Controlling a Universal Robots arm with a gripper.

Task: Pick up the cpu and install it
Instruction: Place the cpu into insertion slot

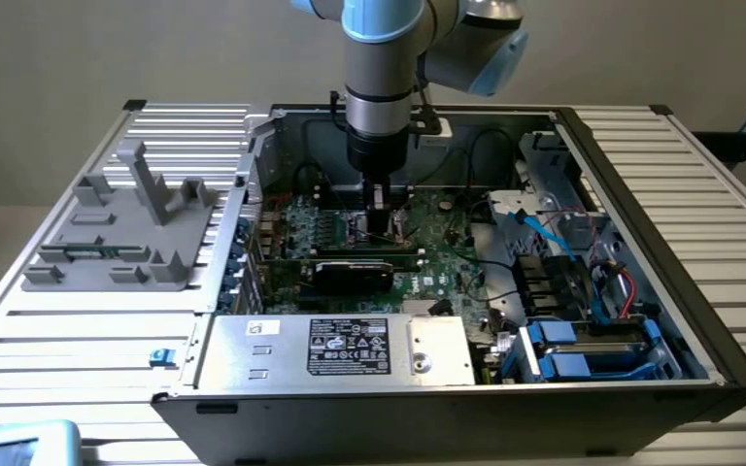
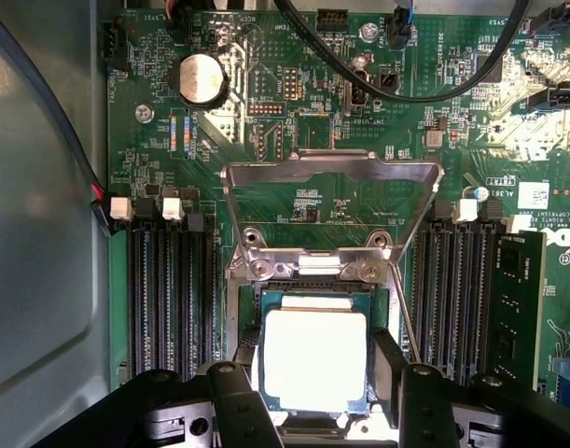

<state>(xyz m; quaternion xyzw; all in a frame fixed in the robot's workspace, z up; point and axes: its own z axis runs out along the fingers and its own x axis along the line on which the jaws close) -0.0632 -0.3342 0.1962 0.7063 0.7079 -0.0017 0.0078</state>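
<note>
- The gripper (image 2: 320, 390) has its jaws spread to the cpu's width. One finger (image 2: 233, 397) lies against each side edge of the cpu (image 2: 314, 359), and by the look of it they pinch the chip.
- The cpu lies flat between the jaws, inside the socket (image 2: 250, 313) frame. A thin band of the frame shows around its rim. I cannot tell whether the chip is fully down or a little above its seat.
- The step in hand looks like seating the chip. To do it well, the chip should stay level and square to the frame and travel straight down. Sliding it sideways would probably harm the contacts beneath.
- The load plate (image 2: 331, 170) stands swung open just past the jaw tips, with its lever (image 2: 406, 313) beside one finger. Both are close, so the fingers have little room.
- Memory slots (image 2: 168, 289) run along both sides of the jaws, near but not touching.
- The wrist view gives the chip's fit: its edges against the frame, the plate's hinge screws, and a memory stick (image 2: 518, 299) further out.
- The exterior view gives the stance. The arm (image 1: 380, 87) stands upright and the gripper (image 1: 381, 223) is low over the board inside the case (image 1: 684, 291). A black card (image 1: 354, 274) is just beside the jaws, and the power supply (image 1: 334, 345) is well apart.
</note>
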